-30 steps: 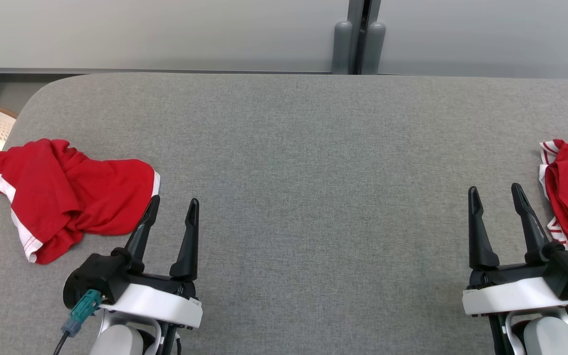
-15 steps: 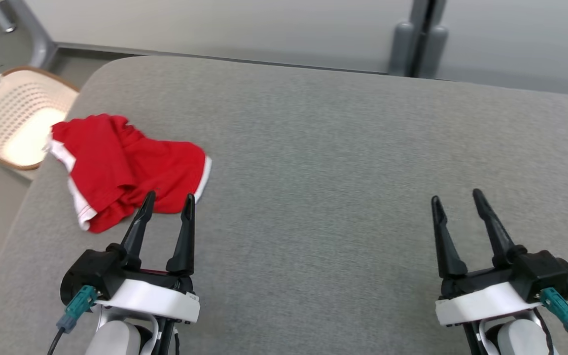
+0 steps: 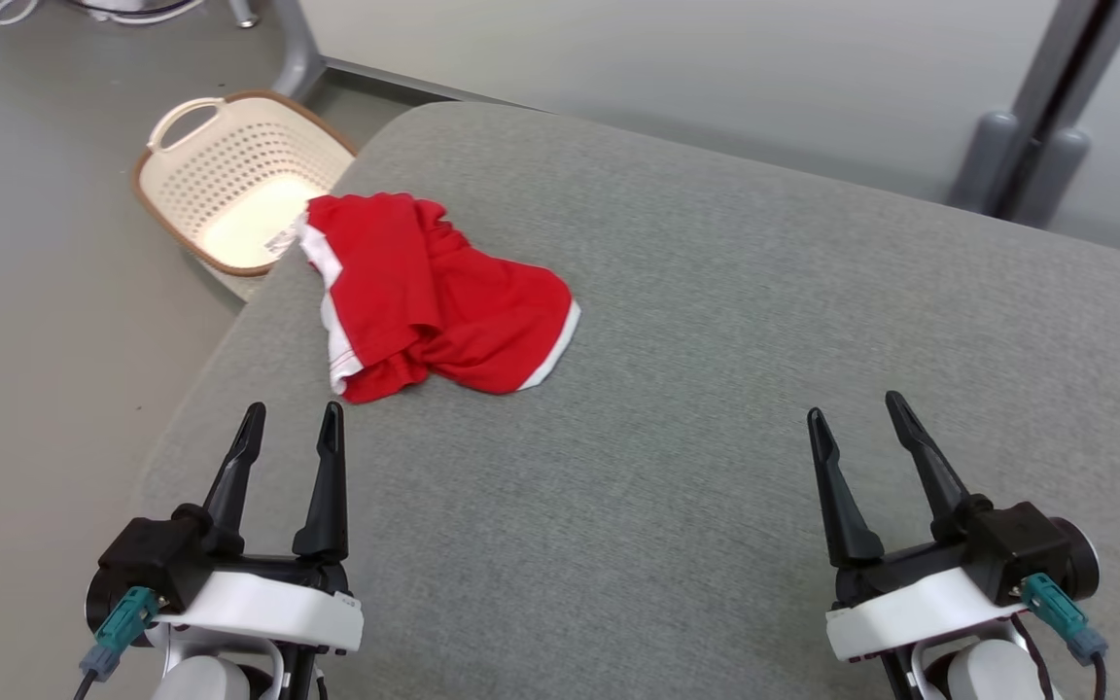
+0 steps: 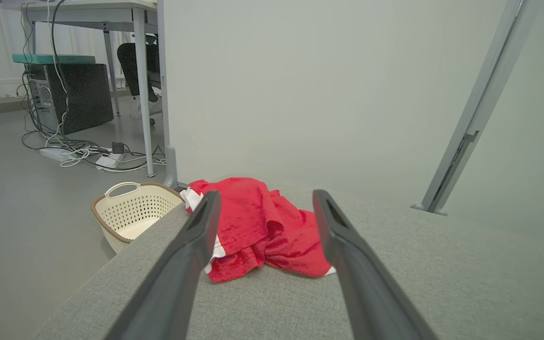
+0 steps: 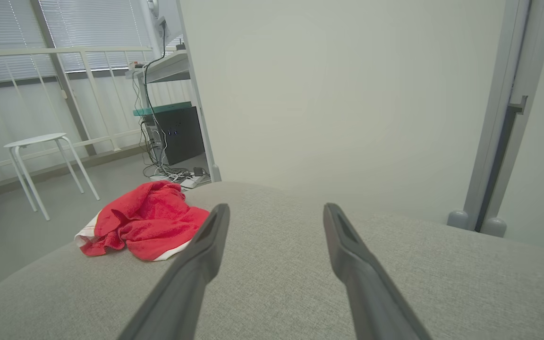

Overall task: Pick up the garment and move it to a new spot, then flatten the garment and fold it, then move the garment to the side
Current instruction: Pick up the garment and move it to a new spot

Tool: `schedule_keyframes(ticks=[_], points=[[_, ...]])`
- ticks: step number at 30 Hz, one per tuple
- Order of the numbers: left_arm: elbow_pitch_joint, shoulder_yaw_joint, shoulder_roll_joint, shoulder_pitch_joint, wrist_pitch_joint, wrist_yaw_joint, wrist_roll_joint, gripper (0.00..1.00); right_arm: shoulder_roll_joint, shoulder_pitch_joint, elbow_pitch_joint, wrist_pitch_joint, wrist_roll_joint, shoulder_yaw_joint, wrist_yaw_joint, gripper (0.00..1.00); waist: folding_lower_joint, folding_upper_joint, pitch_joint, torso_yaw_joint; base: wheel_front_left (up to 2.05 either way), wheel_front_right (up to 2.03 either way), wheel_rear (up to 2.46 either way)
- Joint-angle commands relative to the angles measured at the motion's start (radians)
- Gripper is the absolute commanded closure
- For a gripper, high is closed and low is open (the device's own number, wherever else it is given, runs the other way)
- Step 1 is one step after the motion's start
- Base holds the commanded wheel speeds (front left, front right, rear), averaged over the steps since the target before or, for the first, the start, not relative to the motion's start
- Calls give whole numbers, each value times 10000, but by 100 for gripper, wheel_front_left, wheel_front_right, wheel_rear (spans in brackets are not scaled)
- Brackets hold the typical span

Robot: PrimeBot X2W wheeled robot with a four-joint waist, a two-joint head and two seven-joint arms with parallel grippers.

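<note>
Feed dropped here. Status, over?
Left pincer open, empty. Right pincer open, empty. Garment crumpled, untouched, at left edge of table. Nothing in the way.

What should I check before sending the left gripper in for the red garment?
1. Left gripper open and empty: ok.
2. Right gripper open and empty: ok.
3. Left gripper aimed at the crumpled red fabric garment with white trim: ok, the left wrist view has it straight ahead.
4. Garment wholly on the grey padded fabric surface: cannot tell; one corner reaches the edge beside the cream perforated plastic basket.
5. Garment flat: not ok, bunched.
6. Gripper in contact with garment: not ok, apart.
</note>
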Motion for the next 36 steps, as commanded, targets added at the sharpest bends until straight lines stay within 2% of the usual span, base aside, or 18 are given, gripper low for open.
schedule_keyframes(ticks=[1,15,22,28,32,34,35,36], points=[[-22,59,28,65,0,16,66,0,-24,56,56,-13,106,63,-13,0,0,-1,-113,338,0,0,0],[-241,337,30,301,1,123,1,0,-26,-324,480,-13,347,518,-11,0,0,-1,-72,550,0,0,0],[-145,511,28,-121,0,2,105,0,-26,-174,327,-13,214,194,-11,0,0,-1,106,522,0,0,0],[158,913,61,-1010,0,-223,426,0,-30,-392,149,-13,97,-312,-11,0,0,-1,780,223,0,0,0],[625,759,387,-1903,0,-338,499,0,-22,-643,35,-13,-218,-601,-6,0,0,-1,1380,17,0,0,0],[930,618,683,-2447,2,-337,368,0,-26,-786,-37,-12,-393,-692,-8,0,0,-1,1699,-127,0,0,0],[1438,129,1083,-2938,0,-339,225,0,-28,-930,-122,3,-573,-862,-6,0,0,-1,1988,-292,0,0,0],[1438,129,1083,-2938,0,-339,225,0,-28,-930,-122,3,-573,-862,-6,0,0,-1,1988,-292,0,0,0]])
